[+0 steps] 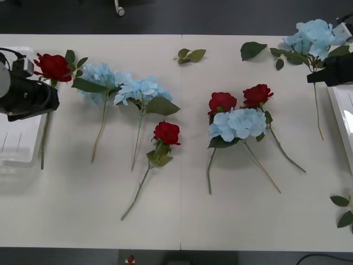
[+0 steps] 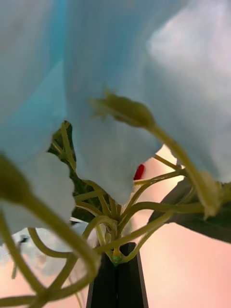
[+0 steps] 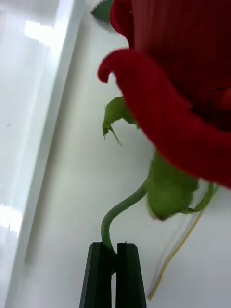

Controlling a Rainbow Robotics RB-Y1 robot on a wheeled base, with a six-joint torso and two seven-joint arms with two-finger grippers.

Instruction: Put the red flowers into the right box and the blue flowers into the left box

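Item 1. A white table was recorded in the front view, with flowers spread across it.

Item 2. The left gripper was seen at the left edge of the front frame, over the left box. In the left wrist view its black fingers were closed narrowly on the bent green stem of a red rose; the same bloom was seen at upper left of the front frame, beside the box rim. The clamped stem could be made out in both views.

Item 3. The right gripper was seen at the upper right edge of the front frame, near the right box. Its black fingers were closed on the stalk base of a blue hydrangea, whose cluster was placed at upper right of the front frame. The grasp was shown in the right wrist view and in the front view.

Item 4. Lying on the table were noted: two blue hydrangeas at upper left of centre; a single red rose at centre; two red roses touching a blue hydrangea right of centre.

Item 5. Loose green leaves were noted at top centre, and others at the lower right edge.
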